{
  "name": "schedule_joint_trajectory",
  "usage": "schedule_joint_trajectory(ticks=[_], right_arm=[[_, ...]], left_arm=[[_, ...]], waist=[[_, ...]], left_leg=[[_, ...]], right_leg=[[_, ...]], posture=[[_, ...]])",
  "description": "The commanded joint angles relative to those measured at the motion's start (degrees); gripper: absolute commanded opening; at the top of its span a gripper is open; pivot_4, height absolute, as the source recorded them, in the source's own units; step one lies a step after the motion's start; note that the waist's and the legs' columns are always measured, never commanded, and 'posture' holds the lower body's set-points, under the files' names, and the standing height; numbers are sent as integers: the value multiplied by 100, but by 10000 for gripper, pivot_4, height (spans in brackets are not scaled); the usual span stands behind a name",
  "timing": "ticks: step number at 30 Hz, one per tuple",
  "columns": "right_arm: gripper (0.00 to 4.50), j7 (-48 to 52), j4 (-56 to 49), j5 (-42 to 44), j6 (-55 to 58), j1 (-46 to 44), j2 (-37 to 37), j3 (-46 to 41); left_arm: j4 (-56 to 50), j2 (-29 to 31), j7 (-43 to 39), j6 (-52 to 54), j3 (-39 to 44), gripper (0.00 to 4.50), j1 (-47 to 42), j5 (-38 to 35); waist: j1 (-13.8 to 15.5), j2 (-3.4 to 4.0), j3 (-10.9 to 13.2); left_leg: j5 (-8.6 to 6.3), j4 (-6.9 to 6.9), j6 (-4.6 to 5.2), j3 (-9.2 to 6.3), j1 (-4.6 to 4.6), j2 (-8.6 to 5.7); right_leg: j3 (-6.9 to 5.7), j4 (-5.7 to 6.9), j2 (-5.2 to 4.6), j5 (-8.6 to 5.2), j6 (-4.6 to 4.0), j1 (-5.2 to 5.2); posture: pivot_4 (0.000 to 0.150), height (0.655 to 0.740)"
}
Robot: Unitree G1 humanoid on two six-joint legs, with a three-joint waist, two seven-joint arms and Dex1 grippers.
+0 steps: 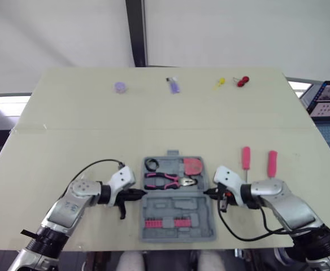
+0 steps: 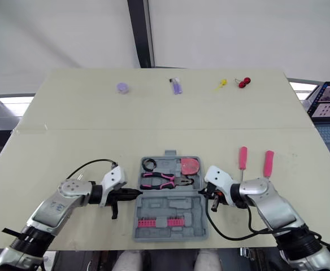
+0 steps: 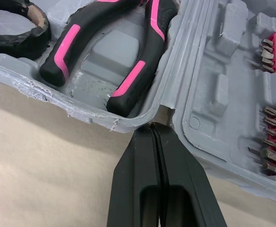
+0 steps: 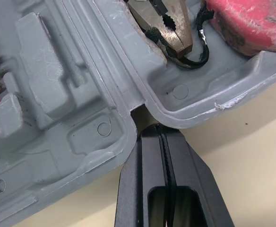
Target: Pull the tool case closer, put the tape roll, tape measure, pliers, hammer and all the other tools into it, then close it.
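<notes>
On the table (image 1: 69, 124), the tool case (image 1: 176, 204) lies spread fully open between the left gripper (image 1: 141, 193) and right gripper (image 1: 207, 192). Each has its fingers (image 3: 133, 179) pressed together, holding nothing, tips at the case's hinge ends (the pliers (image 1: 165, 180) sit just beyond, inside).

Pale table (image 1: 69, 124) before white wall (image 1: 57, 34) (dark post (image 1: 135, 31) down its middle)

One case (image 1: 176, 226), one pliers (image 1: 165, 180), one tape roll (image 1: 151, 164), one tape measure (image 1: 193, 166), one screwdriver, one hammer.
</notes>
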Motion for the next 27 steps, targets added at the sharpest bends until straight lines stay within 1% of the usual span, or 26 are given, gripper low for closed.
schedule_joint_trajectory(ticks=[1, 14, 27], right_arm=[[190, 18, -142, 35, -119, -61, 87, -12], [190, -39, -115, -9, -134, -69, 182, -91], [190, -101, 38, -116, -211, -186, 342, -61]], left_arm=[[-85, -104, 10, -220, 43, 0, -87, -10], [154, -241, 35, -515, 61, 0, -212, 110], [201, -263, 5, -554, 69, 0, -217, 156]], waist=[[1, 0, 0], [-3, 0, 0], [-10, 0, 0]], left_leg=[[0, 0, 0, 0, 0, 0], [0, 1, 0, 0, 0, 0], [0, 1, 0, 0, 1, 0]], right_leg=[[0, 0, 0, 0, 0, 0], [-1, 1, 0, 0, 0, 0], [-1, 2, 0, 0, 0, 0]], posture=[[1500, 7400], [1500, 7400], [1500, 7400]])
